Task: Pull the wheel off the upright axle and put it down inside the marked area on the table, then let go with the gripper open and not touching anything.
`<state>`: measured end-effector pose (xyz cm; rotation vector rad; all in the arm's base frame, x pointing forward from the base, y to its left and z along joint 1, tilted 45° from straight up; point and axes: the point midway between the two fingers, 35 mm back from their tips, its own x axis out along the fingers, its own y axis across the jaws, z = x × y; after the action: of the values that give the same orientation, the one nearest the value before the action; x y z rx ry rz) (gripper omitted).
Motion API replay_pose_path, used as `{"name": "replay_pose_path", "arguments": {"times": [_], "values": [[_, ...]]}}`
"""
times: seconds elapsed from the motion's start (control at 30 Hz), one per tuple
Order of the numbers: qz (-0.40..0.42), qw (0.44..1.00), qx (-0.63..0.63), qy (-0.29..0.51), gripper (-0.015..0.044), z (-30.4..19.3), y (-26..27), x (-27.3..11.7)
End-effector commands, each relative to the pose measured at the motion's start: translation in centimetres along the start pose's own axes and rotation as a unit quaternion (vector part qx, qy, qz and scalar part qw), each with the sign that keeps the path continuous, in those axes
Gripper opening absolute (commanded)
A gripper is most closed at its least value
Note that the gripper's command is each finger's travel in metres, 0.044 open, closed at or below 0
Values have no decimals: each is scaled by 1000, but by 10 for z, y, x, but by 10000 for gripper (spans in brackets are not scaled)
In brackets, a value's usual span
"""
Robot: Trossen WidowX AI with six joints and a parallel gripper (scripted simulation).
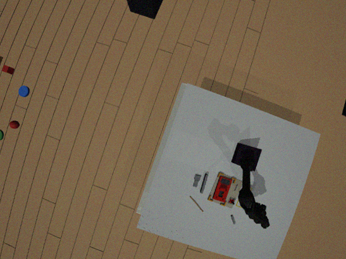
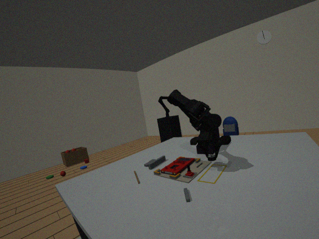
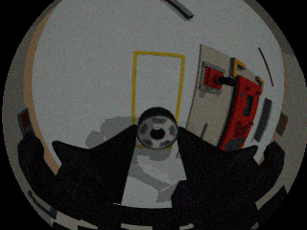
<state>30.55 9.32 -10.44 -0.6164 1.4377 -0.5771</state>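
Observation:
My gripper (image 2: 211, 153) (image 3: 156, 129) is shut on the wheel (image 3: 157, 126) (image 2: 211, 155), a dark tyre with a grey hub that faces the wrist camera. It hangs a little above the table, over the near end of the yellow marked rectangle (image 3: 133, 86) (image 2: 205, 182). The upright axle (image 2: 189, 169) (image 3: 225, 80) stands bare on its red base (image 2: 190, 174) (image 3: 210, 77) (image 1: 232, 201), on the beige board (image 2: 185, 179) (image 3: 211, 110) beside the rectangle.
A red block (image 2: 177, 164) (image 1: 222, 188) (image 3: 242, 112) lies on the board. Grey blocks (image 2: 154, 162) (image 1: 204, 181), a small grey bar (image 2: 187, 194) (image 1: 233, 218) (image 3: 179, 8) and a wooden stick (image 2: 136, 177) (image 1: 196, 203) lie on the white table. The arm's black base (image 1: 245, 154) stands behind.

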Motion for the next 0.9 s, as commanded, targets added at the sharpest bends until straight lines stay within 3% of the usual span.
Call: {"name": "replay_pose_path", "arguments": {"times": [0.0, 0.37, 0.73, 0.87], "values": [[-2, 1000, -2, 0, 0, 1, 0, 18], [-5, 1000, -2, 0, 0, -2, -3, 76], [-5, 1000, 0, 6, 289, -3, -4, 72], [-4, 1000, -1, 4, 300, -2, -3, 51]]}}
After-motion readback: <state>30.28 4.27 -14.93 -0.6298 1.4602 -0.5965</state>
